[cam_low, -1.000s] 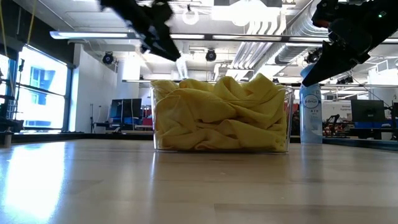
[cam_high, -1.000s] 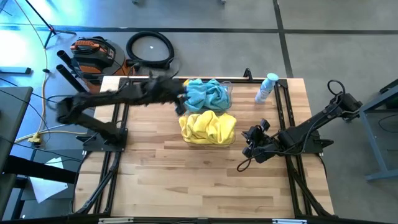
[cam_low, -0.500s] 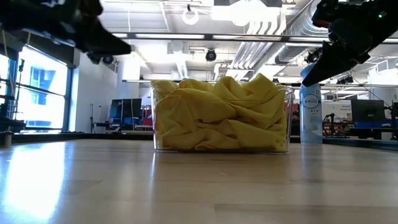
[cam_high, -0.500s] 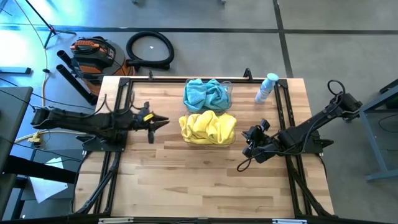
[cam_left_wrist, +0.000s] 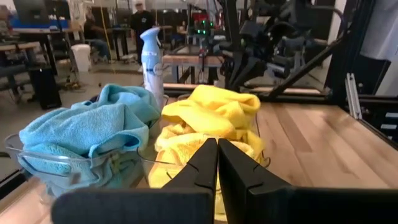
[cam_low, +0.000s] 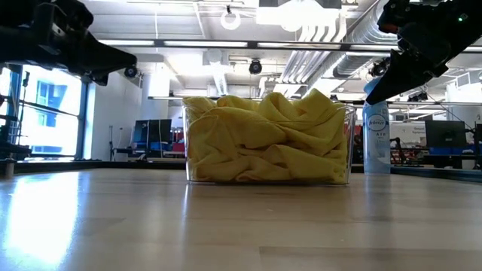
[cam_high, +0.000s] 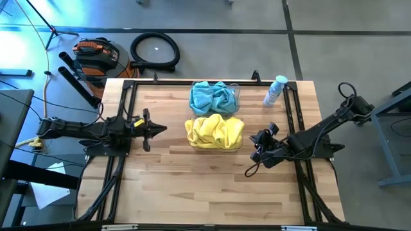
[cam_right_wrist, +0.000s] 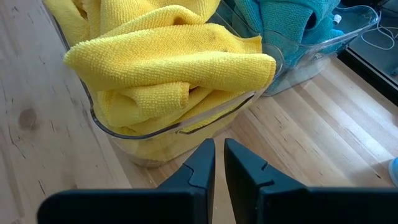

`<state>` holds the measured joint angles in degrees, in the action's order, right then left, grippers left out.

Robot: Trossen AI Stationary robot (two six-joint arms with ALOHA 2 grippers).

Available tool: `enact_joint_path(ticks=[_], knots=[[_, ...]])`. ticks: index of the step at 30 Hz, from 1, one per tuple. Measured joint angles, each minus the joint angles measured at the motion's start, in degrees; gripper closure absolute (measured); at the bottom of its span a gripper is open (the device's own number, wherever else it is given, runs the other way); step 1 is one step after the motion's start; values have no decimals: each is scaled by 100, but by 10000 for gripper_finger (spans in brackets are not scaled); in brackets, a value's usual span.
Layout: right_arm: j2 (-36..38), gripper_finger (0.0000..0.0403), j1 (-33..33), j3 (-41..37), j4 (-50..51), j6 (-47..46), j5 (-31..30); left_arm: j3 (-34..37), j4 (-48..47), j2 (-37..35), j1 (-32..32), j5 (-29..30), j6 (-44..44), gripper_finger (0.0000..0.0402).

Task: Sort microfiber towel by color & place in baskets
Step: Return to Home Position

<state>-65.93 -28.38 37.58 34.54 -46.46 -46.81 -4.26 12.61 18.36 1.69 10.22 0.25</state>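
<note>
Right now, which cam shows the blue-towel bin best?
Left wrist view: the blue towels and their clear bin sit close, side-on, wall and heap both plain. High view shows them whole but small. Right wrist catches only a corner. Low view: hidden behind the yellow bin.

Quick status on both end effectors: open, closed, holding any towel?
Left end effector: closed, empty, over the table's left side.
Right end effector: closed, empty, just right of the yellow-filled basket.
</note>
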Motion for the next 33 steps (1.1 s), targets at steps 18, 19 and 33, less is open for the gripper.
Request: enact_joint_path(ticks=[18,19,33], knots=[[0,373,0,0,-2,42,2,362,-844,-1553,-2,-11,33,401],[0,373,0,0,-2,42,2,362,-912,-1618,-2,-34,37,401],[0,373,35,0,-6,23,-12,360,-1141,-1733,-7,-561,68,401]])
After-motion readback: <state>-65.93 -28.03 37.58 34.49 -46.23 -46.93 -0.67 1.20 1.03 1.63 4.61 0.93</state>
